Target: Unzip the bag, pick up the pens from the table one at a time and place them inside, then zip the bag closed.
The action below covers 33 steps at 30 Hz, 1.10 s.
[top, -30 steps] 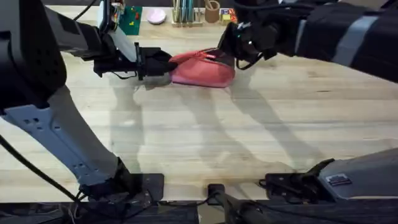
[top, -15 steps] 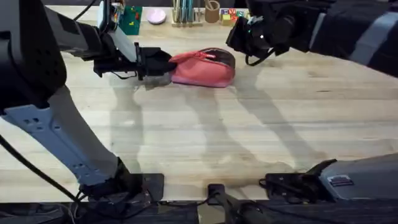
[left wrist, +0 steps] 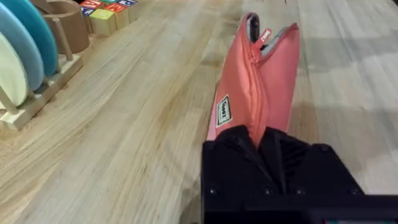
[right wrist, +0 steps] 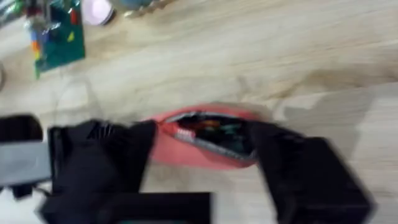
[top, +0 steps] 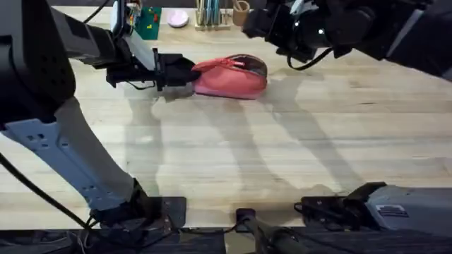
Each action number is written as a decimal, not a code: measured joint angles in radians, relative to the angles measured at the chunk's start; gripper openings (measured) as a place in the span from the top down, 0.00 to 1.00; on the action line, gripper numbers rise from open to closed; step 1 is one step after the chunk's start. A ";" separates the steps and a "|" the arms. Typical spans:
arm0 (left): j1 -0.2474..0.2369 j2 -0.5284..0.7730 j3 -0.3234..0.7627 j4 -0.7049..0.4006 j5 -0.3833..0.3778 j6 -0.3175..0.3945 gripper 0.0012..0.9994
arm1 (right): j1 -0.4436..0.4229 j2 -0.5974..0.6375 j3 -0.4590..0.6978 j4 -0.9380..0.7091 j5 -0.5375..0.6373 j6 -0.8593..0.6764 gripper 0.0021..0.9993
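The salmon-pink bag [top: 229, 79] lies on the table [top: 282, 155] at the back middle. My left gripper [top: 178, 73] is shut on its left end, and the left wrist view shows the black fingers [left wrist: 249, 155] pinching the fabric of the bag [left wrist: 255, 93]. The zipper is parted at the far right end [left wrist: 250, 25]. My right gripper [top: 254, 21] hangs open above and behind that end, touching nothing. In the right wrist view the bag [right wrist: 205, 134] shows between the spread fingers [right wrist: 106, 155], with orange and dark shapes blurred inside its mouth, which I take for the pens.
Along the far edge stand a wooden holder with plates, a wooden cup [top: 241, 13], a pink disc [top: 178, 17] and a green card [top: 148, 21]. Coloured blocks [left wrist: 106, 15] sit beside the bag. The near tabletop is bare wood.
My right gripper has lifted off the bag's right end and drawn back toward the far edge. The left gripper and the bag have stayed put.
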 joint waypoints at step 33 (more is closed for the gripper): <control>0.000 0.000 0.000 0.000 0.000 0.000 0.96 | 0.000 0.106 0.000 0.016 -0.343 -0.279 0.00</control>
